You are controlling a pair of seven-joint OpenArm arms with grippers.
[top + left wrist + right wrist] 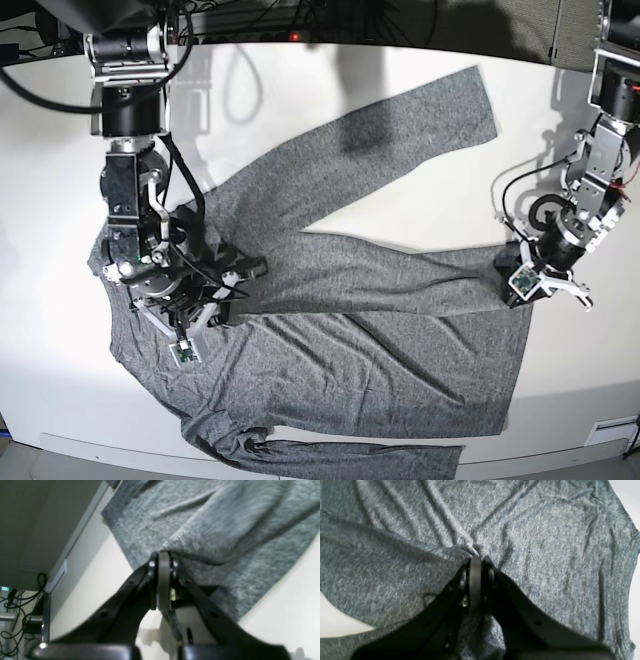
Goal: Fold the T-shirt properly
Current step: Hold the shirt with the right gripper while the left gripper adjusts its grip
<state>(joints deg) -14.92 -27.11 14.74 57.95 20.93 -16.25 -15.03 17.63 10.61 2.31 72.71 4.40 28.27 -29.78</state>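
The T-shirt (340, 330) lies spread on the white surface (330, 210); right gripper (476, 555) pinches its body fabric, left gripper (163, 555) clamps its edge; a fold seems underway; next, carry both edges across together.

Left arm at the right side of the base view, bent down from the far corner, wrist turned inward. Left gripper (512, 268) low, jaws pressed together, a fold of the shirt (380, 330) pinched between them. Right arm at the left side, hanging down from its mount, wrist angled to the middle. Right gripper (475, 555) also closed, with a small bunch of cloth nipped at the tips.
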